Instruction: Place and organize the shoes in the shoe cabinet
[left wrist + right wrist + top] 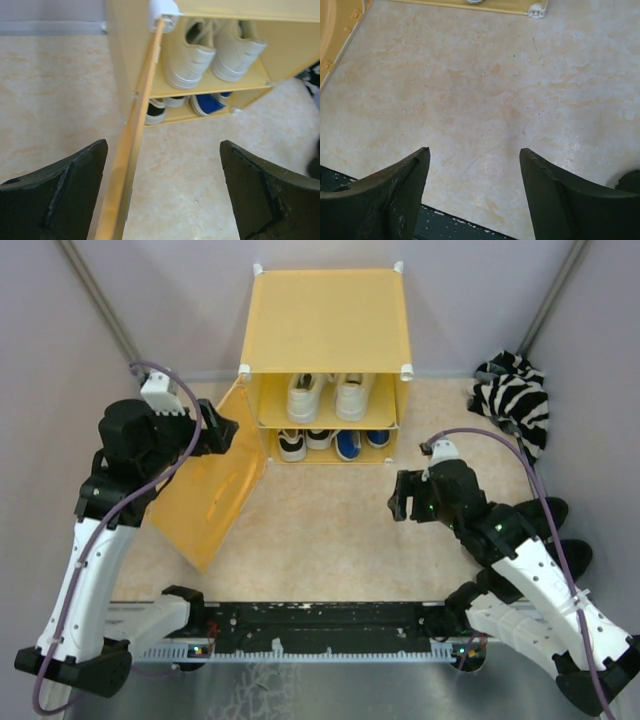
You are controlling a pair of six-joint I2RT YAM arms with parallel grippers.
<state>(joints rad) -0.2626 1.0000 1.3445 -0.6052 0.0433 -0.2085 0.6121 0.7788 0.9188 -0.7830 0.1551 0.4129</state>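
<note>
Yellow-orange plastic forms the shoe cabinet (325, 325), and only the top camera shows it to you whole: a cube with white corner connectors (407, 370), standing at the far middle of the counter (330, 530), its front panel (205, 505) swung open to the left.

The left wrist camera shows you what the top one cannot. There the thin edge of this panel runs between the fingers (60, 195) of the left tool (162, 145), nearer to the finger at the left of that view. The jaws stand wide apart, and I cannot tell if either one touches the panel.

In the same view the shoes are clearer. The white pair (210, 50) sits on the upper shelf (255, 80), heels outward, smooth and rounded. Below it, the black-and-white pair (156, 112) is at the left and the blue pair (206, 104) at the right.

The right wrist camera gives you mostly the beige, marbled counter with fine scratches, one connector at the top edge, and the right tool (475, 150). Its jaws are apart with nothing between them.

A zebra-striped cloth (512, 395) lies at the far right.
</note>
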